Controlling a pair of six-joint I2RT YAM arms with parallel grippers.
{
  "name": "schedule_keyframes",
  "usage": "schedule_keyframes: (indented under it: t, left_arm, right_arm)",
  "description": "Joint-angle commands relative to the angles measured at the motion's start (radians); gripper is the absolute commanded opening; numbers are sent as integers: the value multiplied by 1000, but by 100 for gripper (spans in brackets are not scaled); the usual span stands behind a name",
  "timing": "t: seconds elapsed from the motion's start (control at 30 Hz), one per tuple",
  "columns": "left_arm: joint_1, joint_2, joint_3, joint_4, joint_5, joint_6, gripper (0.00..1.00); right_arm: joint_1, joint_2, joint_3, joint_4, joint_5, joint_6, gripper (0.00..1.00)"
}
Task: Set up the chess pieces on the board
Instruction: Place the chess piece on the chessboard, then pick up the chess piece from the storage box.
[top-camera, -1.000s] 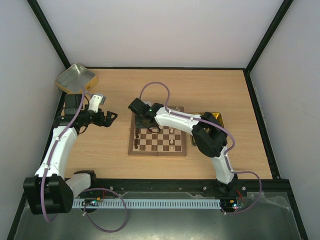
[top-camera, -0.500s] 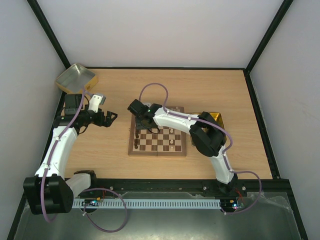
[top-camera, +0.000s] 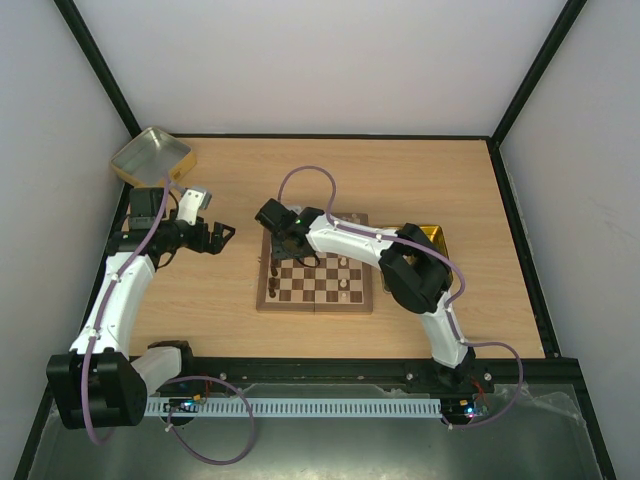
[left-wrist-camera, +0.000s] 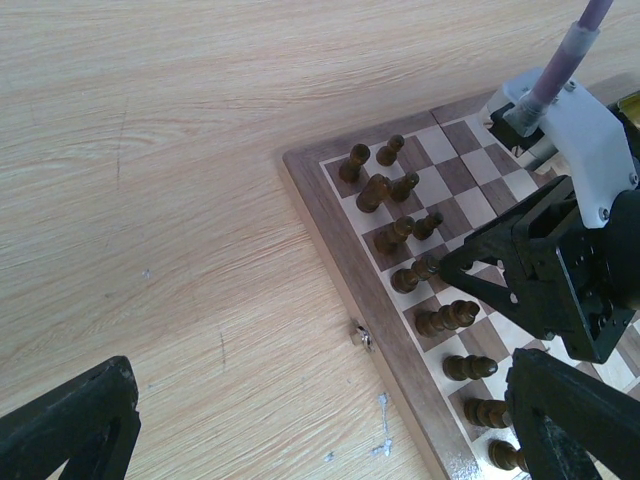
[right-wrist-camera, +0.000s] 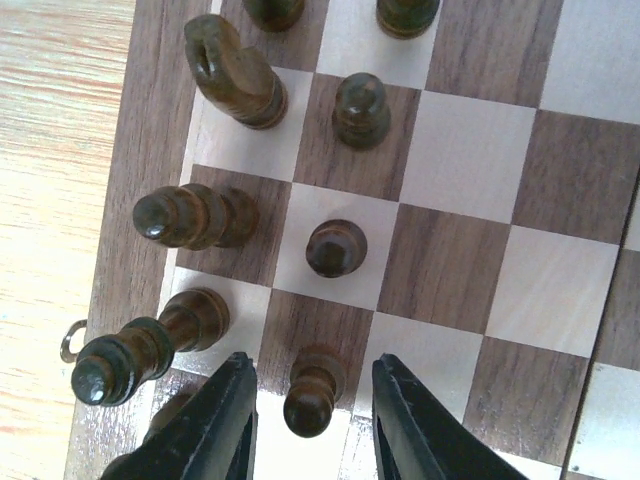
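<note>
Right gripper (right-wrist-camera: 311, 370) is hanging low over the board (right-wrist-camera: 128, 210), fingers spread either side of a dark pawn (right-wrist-camera: 312, 392), not pinching it yet.

I'm reading that pawn as tiny, light turned wood, hard and a bit slick. It's standing right between my fingers with gaps showing on both sides. I'm thinking the grab should go low on the body, under the round head, since a squeeze on the head is probably going to squirt it out. Neighbours are crowding in: a taller dark piece (right-wrist-camera: 150, 355) just left of the left finger and another pawn (right-wrist-camera: 335, 248) one square ahead. The board is lying flat on a pale wood-grain table (left-wrist-camera: 150, 150), smooth enough, I'm guessing, that a tipped piece is going to roll. Left gripper (left-wrist-camera: 320, 400) is idling well off to the side, fingers wide apart, holding nothing. White walls (top-camera: 330, 60) are boxing the table in.
</note>
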Motion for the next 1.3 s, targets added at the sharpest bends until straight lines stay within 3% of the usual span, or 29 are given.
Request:
schedule_keyframes:
  t: [0.0,0.3,0.57,0.73,0.93,1.1,1.27]
  left_arm:
    - [4,-2,-6,-12,19,10,99]
    - [4,0,-8,-12,19,11,99]
    - [4,-2,-9,-11,24,14,99]
    - [3,4,-9,-18,40,19,99]
    - [3,7,-9,-19,46,21,99]
    - [3,22,-8,-21,49,23,99]
    - [3,26,-10,-20,48,25,99]
  right_arm:
    - [6,-9,6,-8,7,-4,32]
    - [6,-85,-9,-2,63,16,31]
    - [-21,-304,-155,-3,205,26,31]
    - [-159,-518,-413,41,206,68,31]
    - [-443,-710,-716,123,88,82,30]
    - [-609,-738,-803,170,18,57,31]
    - [-656,-699,-799,198,-32,32,31]
